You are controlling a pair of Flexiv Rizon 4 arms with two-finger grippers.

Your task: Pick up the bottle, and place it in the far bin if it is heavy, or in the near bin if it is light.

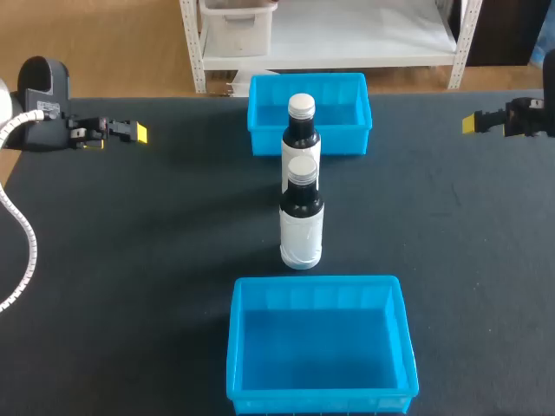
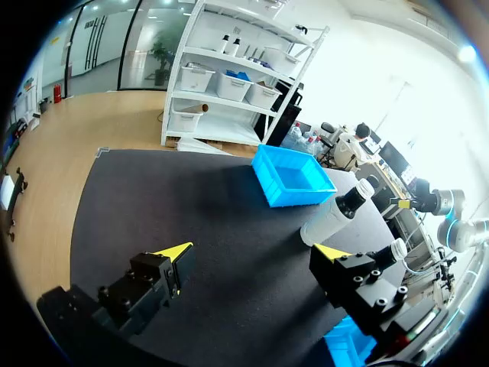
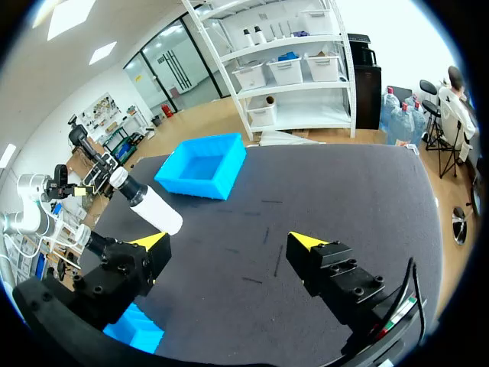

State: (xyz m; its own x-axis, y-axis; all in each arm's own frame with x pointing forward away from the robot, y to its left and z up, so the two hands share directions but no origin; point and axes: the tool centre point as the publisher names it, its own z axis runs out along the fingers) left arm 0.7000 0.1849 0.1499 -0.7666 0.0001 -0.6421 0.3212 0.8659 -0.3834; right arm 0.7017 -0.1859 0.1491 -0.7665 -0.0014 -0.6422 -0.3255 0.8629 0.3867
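upright mid-table between far bin (image 1: 257,123) and near bin (image 1: 236,351): front bottle (image 1: 301,224), back bottle (image 1: 301,132) just beyond. clear from wrist views only, spread wide and empty: left claw (image 2: 254,251), right claw (image 3: 229,241).

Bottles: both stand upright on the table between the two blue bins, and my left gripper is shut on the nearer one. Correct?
No. The left gripper is open and empty at the left side of the table, well apart from the nearer bottle, as the head view shows. The rest holds: it and the farther bottle stand upright between the far bin and the near bin.
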